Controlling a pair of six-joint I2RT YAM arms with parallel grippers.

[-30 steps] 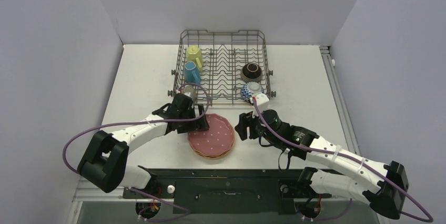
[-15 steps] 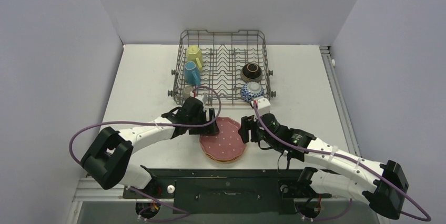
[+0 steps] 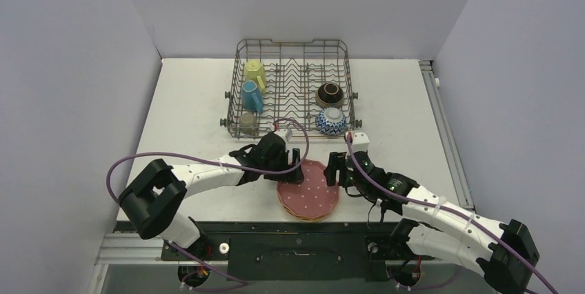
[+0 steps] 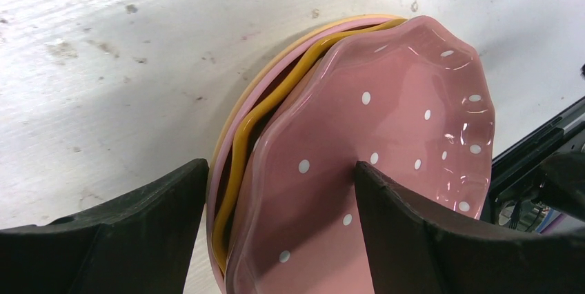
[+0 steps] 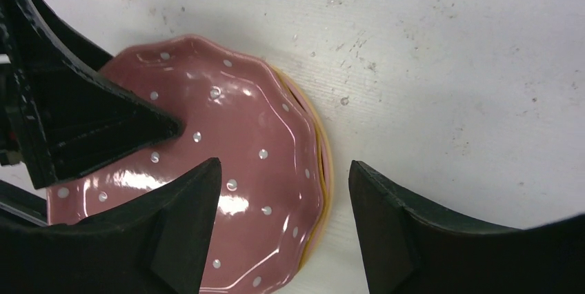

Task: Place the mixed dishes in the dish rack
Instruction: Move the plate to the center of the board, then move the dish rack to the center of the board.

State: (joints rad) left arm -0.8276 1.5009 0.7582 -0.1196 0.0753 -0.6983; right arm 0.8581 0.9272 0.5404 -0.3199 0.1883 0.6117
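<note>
The spread left hand [image 4: 279, 170] straddles the pink dotted plate [image 3: 308, 190] at its rim, the spread right hand [image 5: 283, 170] opposite, both close to the front edge of the scuffed white worktop [image 3: 179, 101].

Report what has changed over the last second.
The stack of plates slid right and toward the near edge, the left gripper travelling with it at its rim. The right gripper shifted right too. The rack, mugs and bowls stayed put.
</note>
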